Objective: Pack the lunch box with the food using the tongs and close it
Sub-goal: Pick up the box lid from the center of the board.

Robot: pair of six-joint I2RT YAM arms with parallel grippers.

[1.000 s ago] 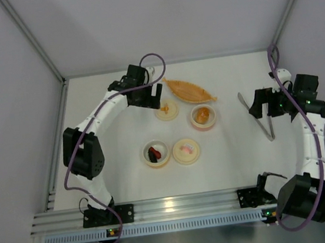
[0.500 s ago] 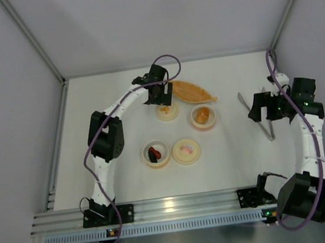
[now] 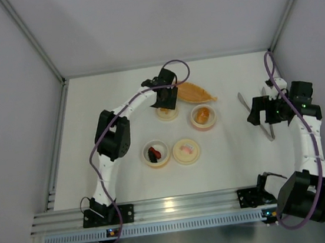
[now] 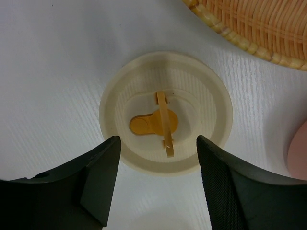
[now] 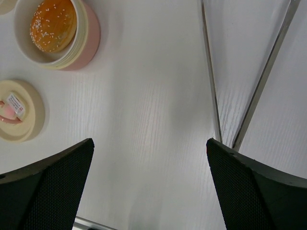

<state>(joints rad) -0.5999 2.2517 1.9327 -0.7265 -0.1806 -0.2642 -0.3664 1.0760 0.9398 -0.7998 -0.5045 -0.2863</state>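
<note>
**Both pincers open and empty; tongs lying on the bench**

Left pincer (image 4: 157, 158): jaws apart, nothing gripped. It hangs over the yellow-motif lid (image 4: 196, 96), with one finger at each side of the lid's near rim. Contact cannot be told. Beyond the lid, to this pincer's right, lies the boat dish (image 4: 259, 24).

Right pincer (image 5: 148, 153): jaws wide apart, nothing gripped, over bare bench (image 5: 144, 72). The tongs (image 5: 210, 72) lie flat, their joined end just beside its right fingertip and their arms spreading away from it. Off its left finger lies the pink-motif lid (image 5: 19, 110). Beyond that lid, the pink bowl (image 5: 91, 38) holds the orange lump (image 5: 53, 24).

The black piece (image 3: 152, 156) and red piece (image 3: 155, 151) share a bowl (image 3: 164, 157) well to the right pincer's left.
</note>
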